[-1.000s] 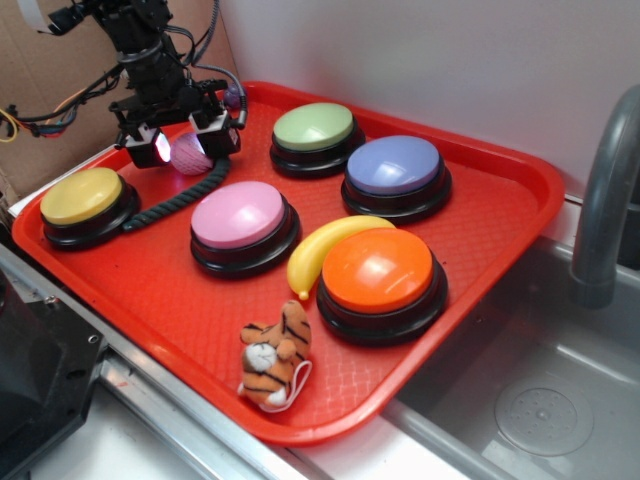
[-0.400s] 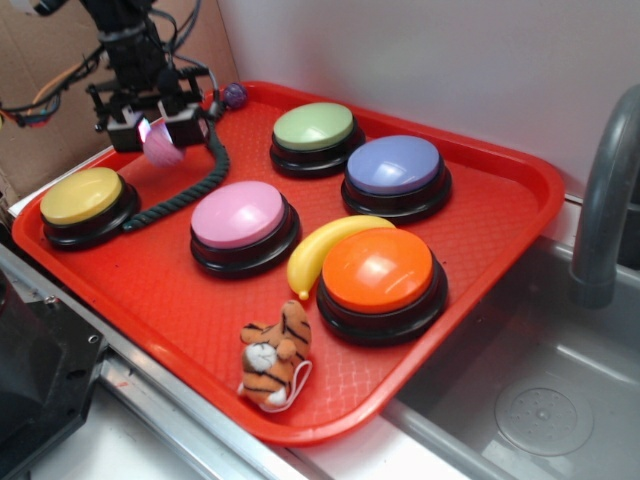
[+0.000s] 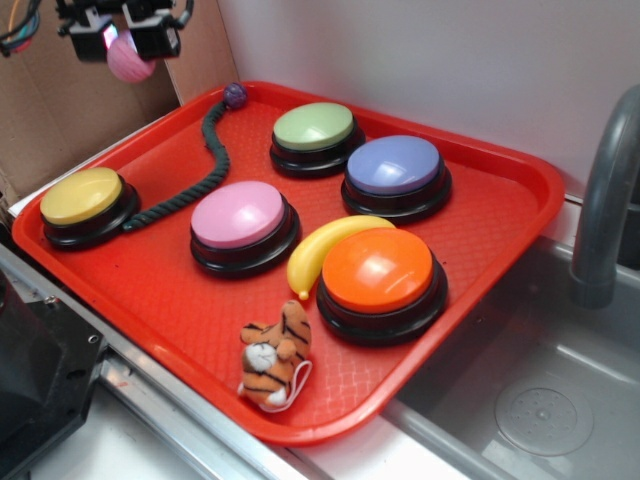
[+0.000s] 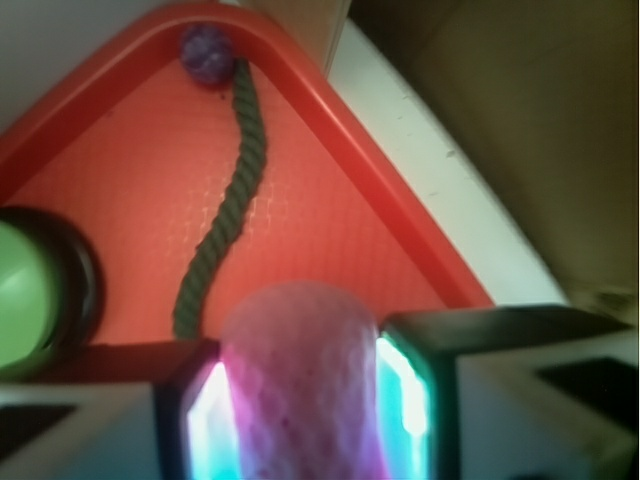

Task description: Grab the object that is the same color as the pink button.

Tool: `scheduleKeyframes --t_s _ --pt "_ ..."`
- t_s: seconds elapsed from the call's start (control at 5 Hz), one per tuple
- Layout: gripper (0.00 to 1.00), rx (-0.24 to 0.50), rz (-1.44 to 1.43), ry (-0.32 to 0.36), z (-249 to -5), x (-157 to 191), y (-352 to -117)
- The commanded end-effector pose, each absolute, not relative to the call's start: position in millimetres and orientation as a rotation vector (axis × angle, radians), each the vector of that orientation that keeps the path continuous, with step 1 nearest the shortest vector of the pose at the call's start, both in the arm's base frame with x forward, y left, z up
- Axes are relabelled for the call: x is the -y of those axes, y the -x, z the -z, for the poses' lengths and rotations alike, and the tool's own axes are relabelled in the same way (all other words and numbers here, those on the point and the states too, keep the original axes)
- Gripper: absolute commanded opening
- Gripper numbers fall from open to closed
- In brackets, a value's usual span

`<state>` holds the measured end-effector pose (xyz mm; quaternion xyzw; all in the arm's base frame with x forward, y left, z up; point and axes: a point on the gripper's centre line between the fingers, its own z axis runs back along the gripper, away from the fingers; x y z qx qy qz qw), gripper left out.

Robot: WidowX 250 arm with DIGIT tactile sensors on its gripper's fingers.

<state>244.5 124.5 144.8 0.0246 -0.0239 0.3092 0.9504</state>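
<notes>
Pink ball [image 3: 129,59] lifted clear of tray [image 3: 180,300] since earlier frames, now carried at upper left of frame. Ball pinched between closed gripper [image 3: 125,40] pads, confirmed in wrist view. Pink button [image 3: 240,215] left at frame centre, rope [image 3: 200,170] below. Grab judged done; steady hold required next.

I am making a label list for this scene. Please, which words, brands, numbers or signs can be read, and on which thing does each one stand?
None: no readable text in either view.
The buttons, including the pink button, have plain tops.
The red tray carries no mark.
</notes>
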Motion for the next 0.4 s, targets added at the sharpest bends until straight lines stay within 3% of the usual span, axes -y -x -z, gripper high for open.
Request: scheduleKeyframes --t_s 0.0,0.2 --pt "0.00 0.206 -0.607 -0.052 -207.3 -118.9 -233.0" --pt "0.00 0.188 -0.706 -0.016 -202.8 -126.5 -228.5"
